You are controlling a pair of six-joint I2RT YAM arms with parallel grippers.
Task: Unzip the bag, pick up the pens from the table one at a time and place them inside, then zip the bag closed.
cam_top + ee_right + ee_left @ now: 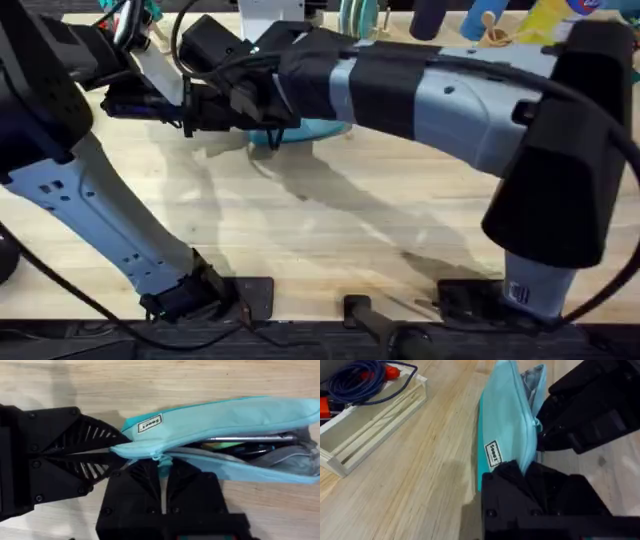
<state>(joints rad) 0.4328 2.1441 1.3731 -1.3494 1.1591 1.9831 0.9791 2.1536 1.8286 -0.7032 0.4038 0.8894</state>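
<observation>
The teal bag [225, 415] lies on the table [350, 230] at the back, left of centre, partly under both arms [320, 130]. Its zipper is shut at the labelled end and open along the rest. Through the opening I see pens [250, 438] inside, one silvery grey and others dark. My left gripper [117, 450] is shut on the bag's labelled end. My right gripper [162, 467] is shut on the zipper pull [161, 457], close beside the left fingers. In the left wrist view the bag [505, 415] runs away from my left gripper [527, 467].
A white open frame tray [370, 415] holding a coiled blue cable [355, 380] stands beside the bag. Bottles and other items [480, 20] line the table's back edge. The front half of the table is bare wood.
</observation>
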